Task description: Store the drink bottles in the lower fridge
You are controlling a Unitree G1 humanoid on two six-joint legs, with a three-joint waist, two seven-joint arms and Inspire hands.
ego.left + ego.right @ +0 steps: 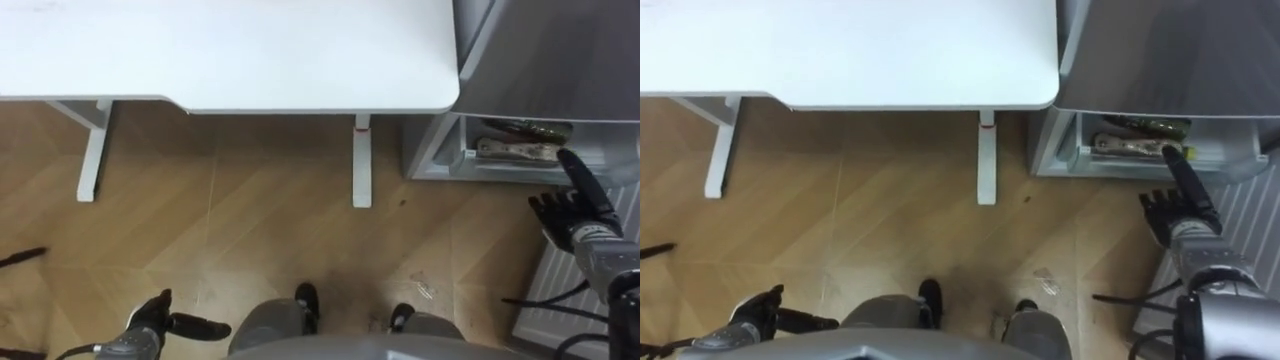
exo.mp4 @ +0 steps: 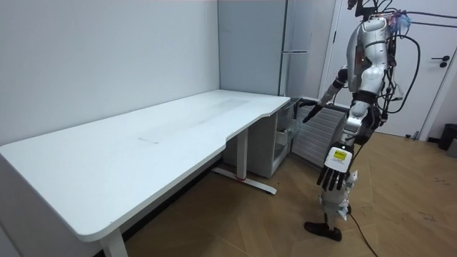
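Observation:
The lower fridge (image 1: 440, 150) stands open at my right, next to the desk. Inside it lie drinks: a dark bottle (image 1: 525, 128) at the back and a pale one (image 1: 512, 150) in front of it. My right hand (image 1: 583, 208) reaches toward that opening with straight fingers, its tips just before the compartment's front edge, and holds nothing. In the room view the right hand (image 2: 311, 111) points at the fridge (image 2: 280, 140). My left hand (image 1: 160, 322) hangs low by my left side, fingers relaxed and empty.
A white desk (image 1: 230, 50) spans the view ahead, with its legs (image 1: 361, 160) on the wooden floor. The grey upper fridge (image 1: 560, 55) rises above the open compartment. A white ribbed panel (image 1: 565, 285) stands at my far right. A door (image 2: 443, 64) is behind me.

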